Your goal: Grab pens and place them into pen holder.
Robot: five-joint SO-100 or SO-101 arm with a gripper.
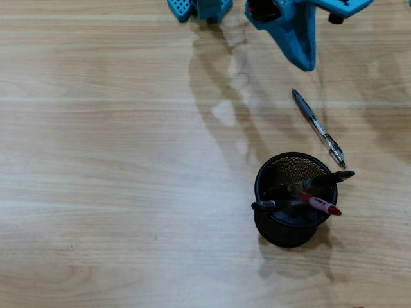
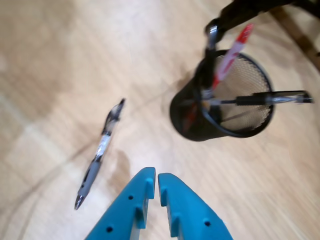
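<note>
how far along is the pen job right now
Done: three pens, the red pen among them, already stand in the mesh pen holder. In hand: nothing; the pincer is shut and empty. Left: the grey and clear pen, lying on the table beside the holder.

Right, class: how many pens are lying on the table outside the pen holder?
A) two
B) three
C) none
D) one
D: only the grey and clear pen lies on the table, apart from the pen holder; the other three pens, among them the red pen, stand inside it.
</note>
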